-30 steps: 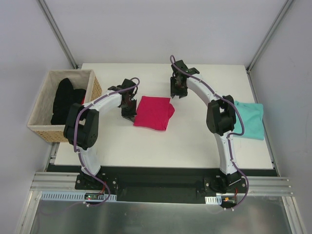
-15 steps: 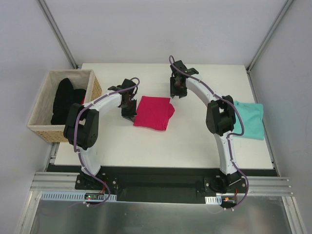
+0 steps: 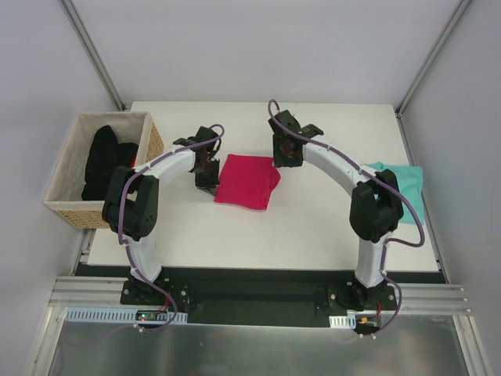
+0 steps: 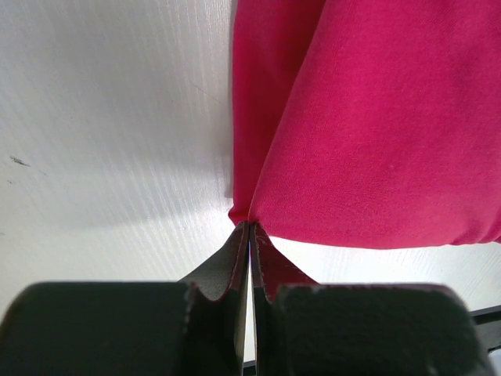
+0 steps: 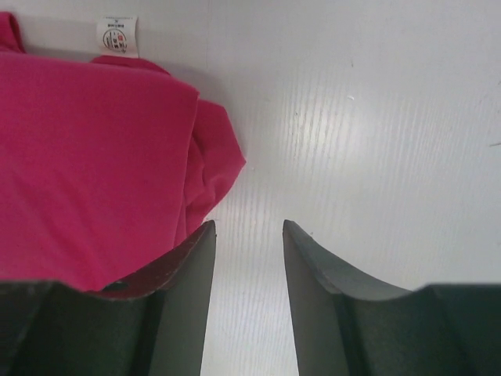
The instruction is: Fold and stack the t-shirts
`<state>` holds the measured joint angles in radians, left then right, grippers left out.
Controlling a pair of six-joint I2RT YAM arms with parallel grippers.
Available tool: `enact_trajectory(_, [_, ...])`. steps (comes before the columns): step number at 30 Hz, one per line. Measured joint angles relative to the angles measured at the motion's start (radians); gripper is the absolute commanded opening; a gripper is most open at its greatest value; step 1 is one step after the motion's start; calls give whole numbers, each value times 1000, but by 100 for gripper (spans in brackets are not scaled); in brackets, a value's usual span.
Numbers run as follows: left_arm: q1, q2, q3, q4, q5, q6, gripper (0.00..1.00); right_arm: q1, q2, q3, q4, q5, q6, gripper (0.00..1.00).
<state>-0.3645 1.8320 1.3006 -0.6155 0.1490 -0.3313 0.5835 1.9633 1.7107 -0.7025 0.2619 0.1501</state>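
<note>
two t-shirts lie well apart, one pink t-shirt (image 3: 246,182), one teal t-shirt (image 3: 411,192); left gripper (image 4: 249,229) pressed together at the pink corner; right gripper (image 5: 249,231) spread, holding nothing

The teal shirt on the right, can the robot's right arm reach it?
Probably yes: nothing lies on the teal shirt, it sits close to that arm, and the right gripper is open and empty.

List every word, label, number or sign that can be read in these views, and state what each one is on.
White neck label on the magenta t-shirt: printed marks, too small and blurred to read.
Teal t-shirt: no print visible.
Basket: no text visible.
No other readable text in any view.
</note>
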Motion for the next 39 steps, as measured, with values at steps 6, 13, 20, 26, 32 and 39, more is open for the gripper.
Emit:
enact_trajectory(6, [0, 0, 2, -1, 1, 0, 0, 47, -98, -134, 33, 68, 61, 37])
enact_trajectory(13, [0, 0, 13, 0, 5, 1, 0, 113, -101, -182, 34, 101, 109, 36])
enact_trajectory(20, [0, 0, 13, 0, 5, 1, 0, 181, -101, -192, 33, 127, 129, 36])
enact_trajectory(26, [0, 0, 13, -1, 5, 1, 0, 237, -101, -239, 26, 154, 164, 36])
enact_trajectory(32, [0, 0, 13, 0, 5, 1, 0, 307, -102, -283, 13, 171, 206, 36])
enact_trajectory(39, [0, 0, 13, -1, 5, 2, 0, 337, -102, -290, 8, 182, 236, 36])
